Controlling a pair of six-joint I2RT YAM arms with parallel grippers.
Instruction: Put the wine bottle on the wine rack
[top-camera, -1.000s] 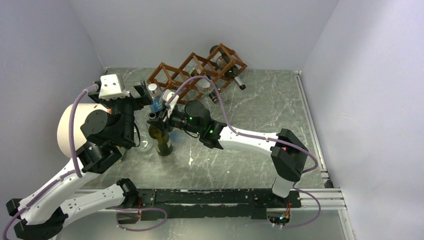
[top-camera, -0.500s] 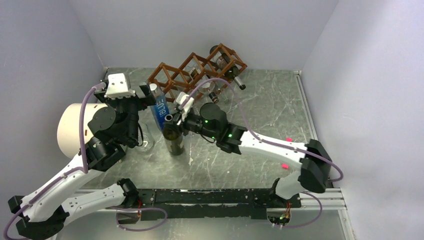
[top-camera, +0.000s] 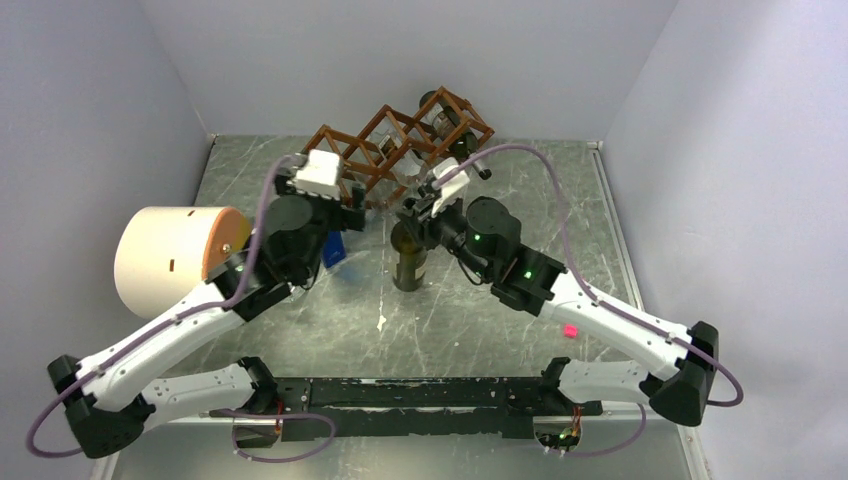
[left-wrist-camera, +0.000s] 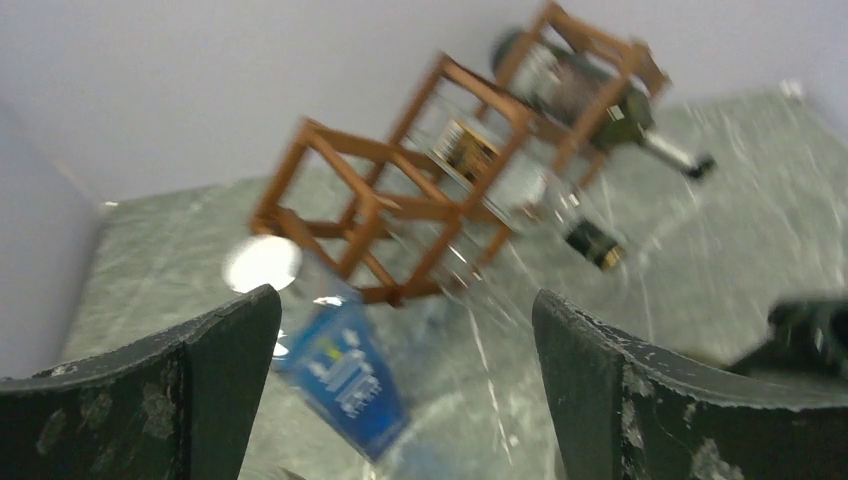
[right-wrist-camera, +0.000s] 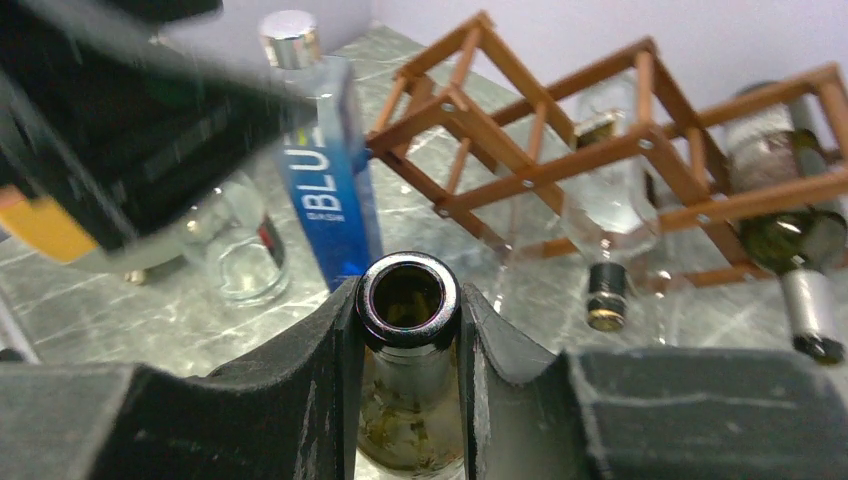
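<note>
— How is the right arm posed?
— It is stretched from the near right corner toward the table's centre. The right gripper is clamped on the neck of the wine bottle, which is held upright just in front of the wine rack.
— And the left?
— The left gripper is spread wide with nothing gripped and is aimed at the rack. A blue bottle is seen between them.
</note>
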